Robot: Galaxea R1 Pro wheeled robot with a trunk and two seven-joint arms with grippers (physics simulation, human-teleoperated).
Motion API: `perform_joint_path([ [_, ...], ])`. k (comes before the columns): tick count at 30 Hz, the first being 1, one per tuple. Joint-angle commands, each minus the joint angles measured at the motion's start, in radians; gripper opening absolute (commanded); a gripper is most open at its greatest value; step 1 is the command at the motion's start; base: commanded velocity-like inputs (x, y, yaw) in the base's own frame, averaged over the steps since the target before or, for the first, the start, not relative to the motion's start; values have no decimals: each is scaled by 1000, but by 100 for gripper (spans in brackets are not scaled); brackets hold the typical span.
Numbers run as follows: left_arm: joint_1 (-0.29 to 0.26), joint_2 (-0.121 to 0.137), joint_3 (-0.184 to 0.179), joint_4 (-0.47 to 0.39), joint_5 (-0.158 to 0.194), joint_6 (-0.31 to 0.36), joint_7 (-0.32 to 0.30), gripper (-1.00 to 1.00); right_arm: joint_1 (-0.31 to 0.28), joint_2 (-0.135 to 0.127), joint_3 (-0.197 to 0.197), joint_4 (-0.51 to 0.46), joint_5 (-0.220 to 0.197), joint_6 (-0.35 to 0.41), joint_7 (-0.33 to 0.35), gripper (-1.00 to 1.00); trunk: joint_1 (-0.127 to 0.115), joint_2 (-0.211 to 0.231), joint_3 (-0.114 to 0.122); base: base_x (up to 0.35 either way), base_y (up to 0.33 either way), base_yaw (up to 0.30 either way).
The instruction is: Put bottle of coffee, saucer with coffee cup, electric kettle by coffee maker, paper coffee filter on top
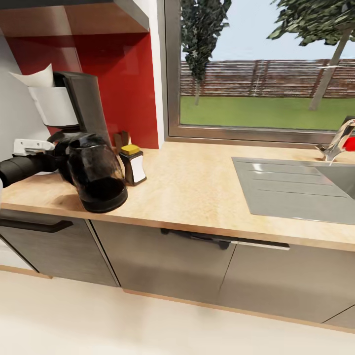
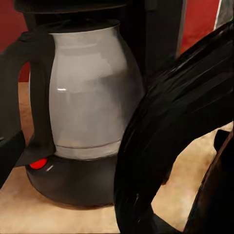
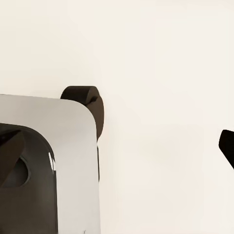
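Left gripper (image 1: 63,157) reaches in from the left side of the head view, its black arm ending against the looped handle of the electric kettle (image 1: 97,173). Its fingers are open, wide apart on either side of the handle. The kettle stands upright, its dark round base down on the countertop (image 1: 197,190) near the front edge.

Directly behind the kettle stands the coffee maker (image 1: 74,106), tall and black, at the back of the countertop against a red wall panel (image 1: 123,79). A paper coffee filter (image 1: 38,78), a cream-white cone, sticks up out of the machine's white filter basket. Just beside the kettle, on its right, stands the bottle of coffee (image 1: 133,164), small and dark with a white label and a yellow-orange cap, upright on the wood-grain surface.

Seen by the left wrist camera, the coffee maker's steel carafe (image 2: 90,92) is close, with its black handle and a small red switch (image 2: 38,163) at the base; the kettle's thick black handle (image 2: 170,141) curves across the foreground.

Farther right along the countertop a grey sink (image 1: 296,190) with a tap (image 1: 340,140) sits below a window (image 1: 266,64).

A pale floor appears in the right wrist view, with part of the robot's grey and black body (image 3: 48,165); one dark fingertip (image 3: 227,146) shows at the edge.
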Motion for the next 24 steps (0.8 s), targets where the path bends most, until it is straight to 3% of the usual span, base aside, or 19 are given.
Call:
perform_joint_path([
  [1,0,2,1,-1,16,10,0,100,-2,0,8,4,-9,-6,6,100,0,0,-1,0,0,0],
  [24,0,4,1,0,16,10,0,100,-2,0,8,4,-9,-6,6,100,0,0,-1,-29,0,0],
])
